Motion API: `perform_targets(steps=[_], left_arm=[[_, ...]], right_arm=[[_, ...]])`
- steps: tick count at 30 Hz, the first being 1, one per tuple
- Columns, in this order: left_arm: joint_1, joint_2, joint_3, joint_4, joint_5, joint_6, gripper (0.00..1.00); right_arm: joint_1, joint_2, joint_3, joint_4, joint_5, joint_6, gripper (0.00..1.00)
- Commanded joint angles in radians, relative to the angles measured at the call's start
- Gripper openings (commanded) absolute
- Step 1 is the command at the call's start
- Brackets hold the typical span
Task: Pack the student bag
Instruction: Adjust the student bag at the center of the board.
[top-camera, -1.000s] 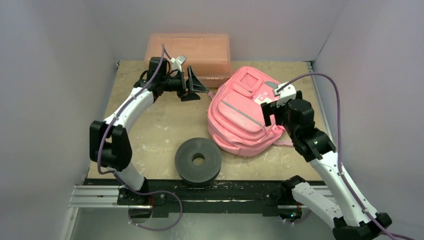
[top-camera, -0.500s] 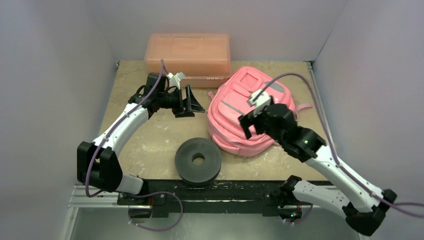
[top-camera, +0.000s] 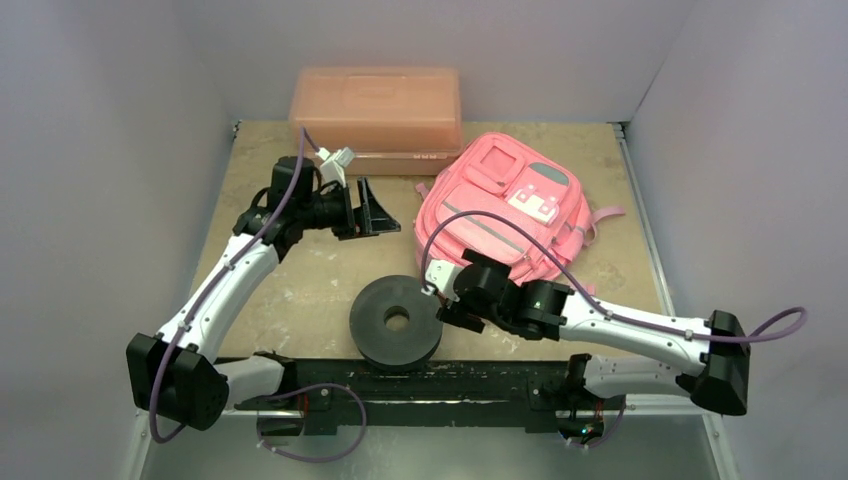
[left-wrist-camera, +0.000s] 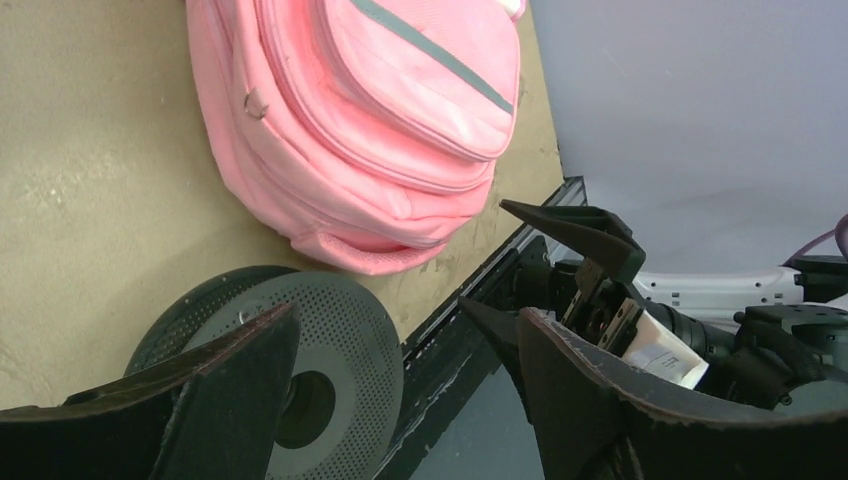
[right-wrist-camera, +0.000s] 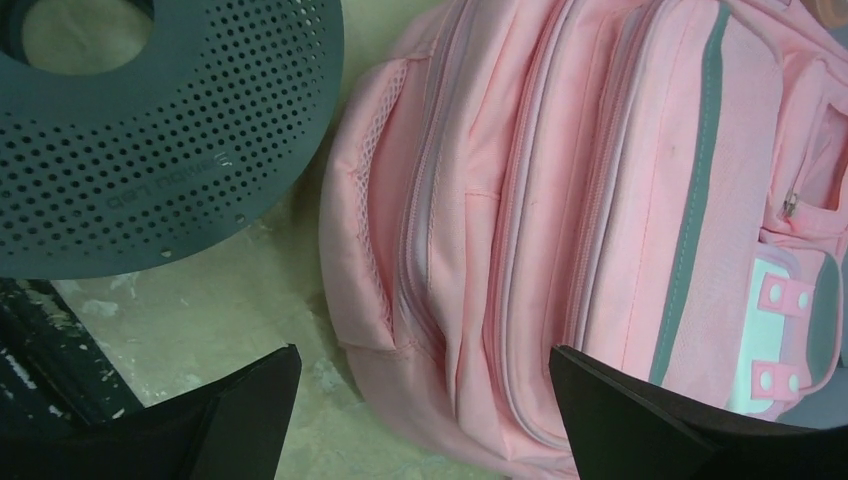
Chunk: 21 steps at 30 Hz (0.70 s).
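The student bag (top-camera: 505, 215) is found lying flat on the table's right half, long axis near-to-far. The right gripper (top-camera: 445, 308), jaws spread and empty, is placed just beside its near-left corner. The left gripper (top-camera: 368, 208), likewise spread, is noted farther off.

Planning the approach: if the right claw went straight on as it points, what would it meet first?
Probably the student bag, whose near end fills the gap ahead of the right claw; depth unclear.
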Motion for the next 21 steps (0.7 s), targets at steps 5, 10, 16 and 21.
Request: perform_targets(steps=[5,10,16,21], left_arm=[[0.005,-0.063,-0.06,0.032,-0.011,0.0,0.79],[0.012,-0.087,-0.071,0.009,-0.017,0.01,0.79],[0.014,-0.107,-0.075,0.004,-0.003,0.009,0.79],[0.014,-0.112,-0.058,-0.004,0.013,0.005,0.79]], right_arm=[[0.01,0.159,-0.078,0.175,0.187,0.017,0.99],[0.009,0.287,-0.129,0.271,0.347,0.046,0.87],[-0.01,0.237,-0.107,0.273,0.462,0.116,0.35],[-0.135,0.07,-0.004,0.172,0.453,0.149,0.0]])
